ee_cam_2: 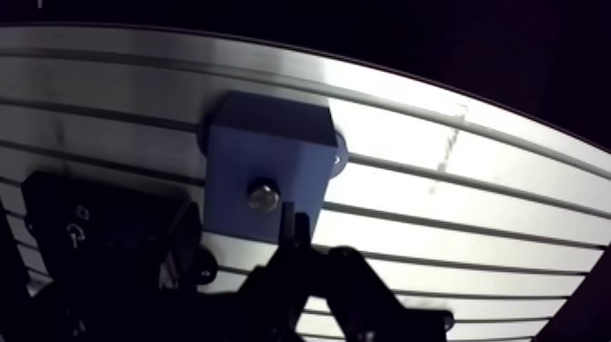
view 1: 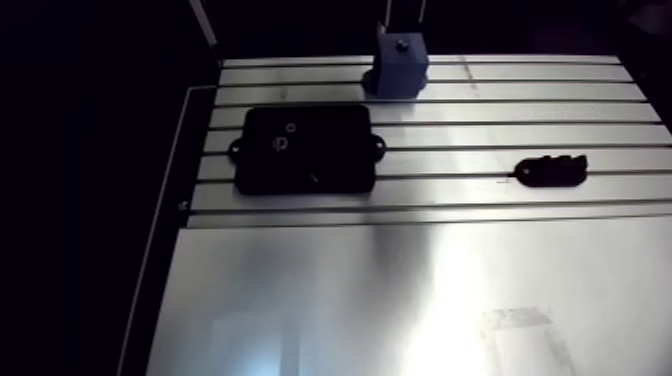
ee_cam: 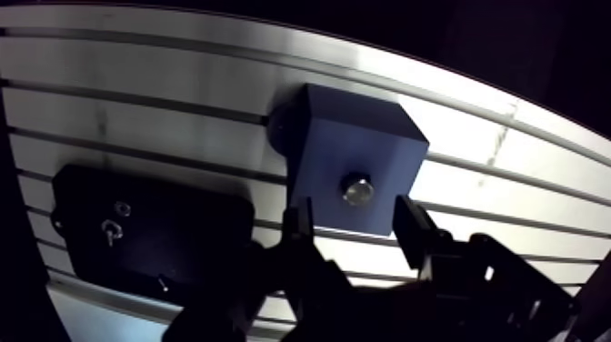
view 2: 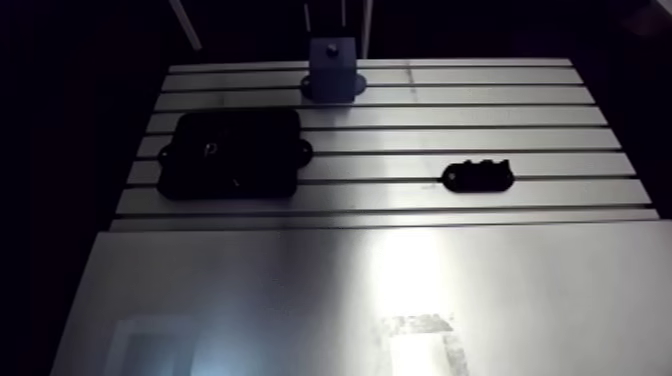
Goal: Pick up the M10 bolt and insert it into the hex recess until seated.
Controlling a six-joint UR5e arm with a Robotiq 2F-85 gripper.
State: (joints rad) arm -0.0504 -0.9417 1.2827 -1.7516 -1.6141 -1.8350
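A blue block (ee_cam: 336,145) stands on the slotted table (ee_cam: 164,100) near its far edge. The bolt (ee_cam: 357,190) sits in the block's top face, only its shiny head showing. My gripper (ee_cam: 356,235) is open just above the block, and its two dark fingers (ee_cam: 300,232) stand apart with nothing between them. The bolt head lies a little ahead of the gap between them. In the arm view the block (view 1: 401,65) and the bolt head (view 1: 402,44) show at the far side of the table.
A flat black plate (view 1: 305,148) with mounting ears lies to the left of the block. A small black ridged part (view 1: 551,171) lies to the right. The near half of the table (view 1: 400,300) is smooth sheet metal.
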